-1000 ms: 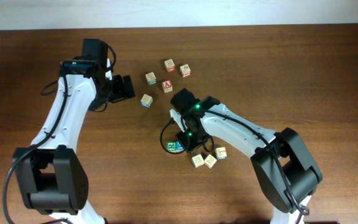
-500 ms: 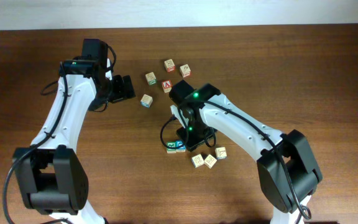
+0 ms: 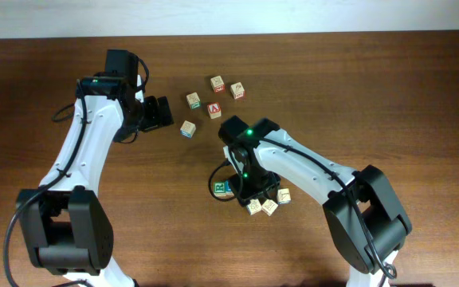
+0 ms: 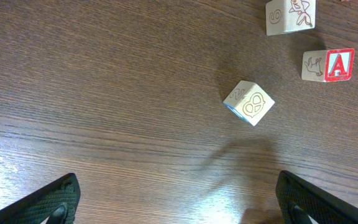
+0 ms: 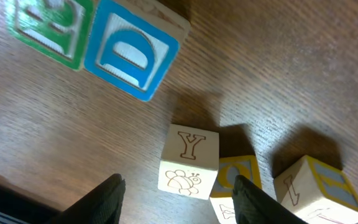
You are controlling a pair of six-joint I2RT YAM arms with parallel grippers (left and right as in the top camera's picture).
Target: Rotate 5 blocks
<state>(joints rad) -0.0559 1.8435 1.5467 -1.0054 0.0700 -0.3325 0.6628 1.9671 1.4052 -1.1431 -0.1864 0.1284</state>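
In the right wrist view a green-faced block [image 5: 45, 28] and a blue "D" block [image 5: 135, 50] lie side by side on the table. Nearer the camera a "Y" block with a bee [image 5: 189, 160] touches a yellow "O" block [image 5: 238, 174], and a yellow-and-blue block [image 5: 316, 186] lies to their right. My right gripper [image 5: 179, 202] is open and holds nothing, with the "Y" block just ahead of the gap between its fingers. In the overhead view it [image 3: 252, 194] hangs between the green block [image 3: 221, 188] and the trio. My left gripper [image 4: 179, 202] is open over bare wood, and a pretzel-marked block [image 4: 248, 102] lies ahead of it.
A red "A" cube [image 4: 329, 65] and another wooden cube [image 4: 291, 15] lie beyond the pretzel block. In the overhead view further cubes [image 3: 217, 83] [image 3: 237, 91] [image 3: 193, 100] sit at the back of the brown wooden table [image 3: 389, 96].
My right gripper has opened, leaving the blue block beside the green one, and has moved toward the three blocks at the front right. The left arm has stayed still.
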